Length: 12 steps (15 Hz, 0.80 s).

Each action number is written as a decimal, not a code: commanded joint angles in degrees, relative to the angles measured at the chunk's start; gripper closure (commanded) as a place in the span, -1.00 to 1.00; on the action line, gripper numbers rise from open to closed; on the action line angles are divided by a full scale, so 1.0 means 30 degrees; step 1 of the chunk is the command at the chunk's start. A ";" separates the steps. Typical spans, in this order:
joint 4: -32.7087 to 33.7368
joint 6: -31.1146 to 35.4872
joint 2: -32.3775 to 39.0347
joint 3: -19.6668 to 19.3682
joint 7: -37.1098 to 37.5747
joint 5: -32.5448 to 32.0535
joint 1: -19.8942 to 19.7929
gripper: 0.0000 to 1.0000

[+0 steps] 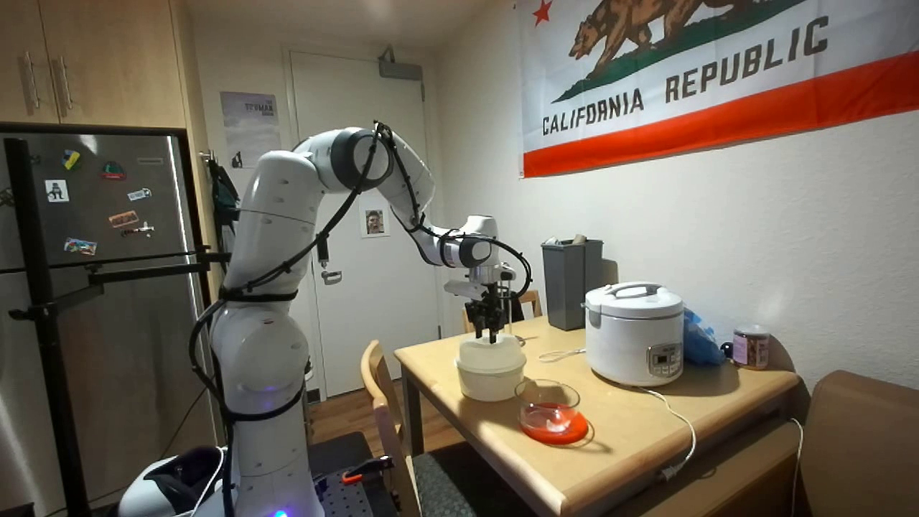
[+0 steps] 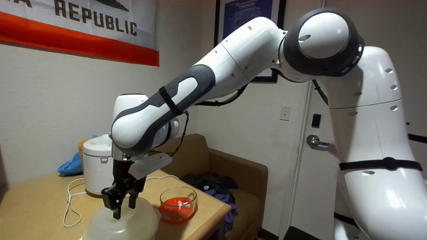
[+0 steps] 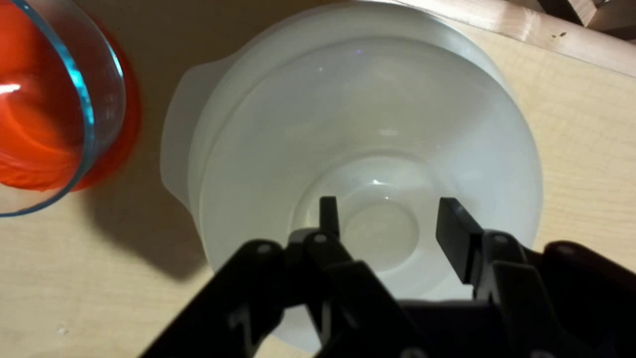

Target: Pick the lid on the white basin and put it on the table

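Observation:
The small round white basin (image 1: 492, 385) stands on the light tan table (image 1: 632, 431), near its edge. A pale translucent domed lid (image 1: 470, 352) sits on it; the lid also shows in an exterior view (image 2: 133, 228) and the wrist view (image 3: 372, 99). In the wrist view the lid hides most of the basin. My black gripper (image 1: 488, 337) points down at the top of the lid. In the wrist view my gripper (image 3: 387, 209) is open, with its fingers apart on both sides of the lid's round raised centre. Whether the fingers touch the lid I cannot tell.
A clear glass bowl (image 1: 547, 398) on an orange-red disc (image 1: 560, 433) stands close beside the basin. The white rice cooker (image 1: 624, 345), a grey bin (image 1: 563, 287) and a jar (image 1: 751, 350) stand toward the wall. A white cord (image 1: 682, 413) crosses the table. A wooden chair (image 1: 380, 391) is at the edge.

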 commanded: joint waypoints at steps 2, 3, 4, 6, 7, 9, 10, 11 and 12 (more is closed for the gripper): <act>0.0539 -0.0720 0.0375 0.0003 -0.0246 0.0033 -0.0151 -0.25; 0.0558 -0.0731 0.0426 -0.0001 -0.0245 0.0033 -0.0153 -0.24; 0.0602 -0.0754 0.0459 0.0008 -0.0261 0.0046 -0.0152 -0.21; 0.0666 -0.0803 0.0546 -0.0001 -0.0251 0.0017 -0.0143 0.22; 0.0708 -0.0825 0.0599 -0.0002 -0.0256 0.0014 -0.0142 0.38; 0.0790 -0.0944 0.0583 -0.0019 -0.0215 -0.0063 -0.0111 0.62; 0.0791 -0.0964 0.0558 -0.0028 -0.0184 -0.0122 -0.0086 0.62; 0.0766 -0.0999 0.0435 -0.0037 -0.0130 -0.0215 -0.0048 0.62; 0.0745 -0.1012 0.0316 -0.0030 -0.0108 -0.0280 -0.0016 0.62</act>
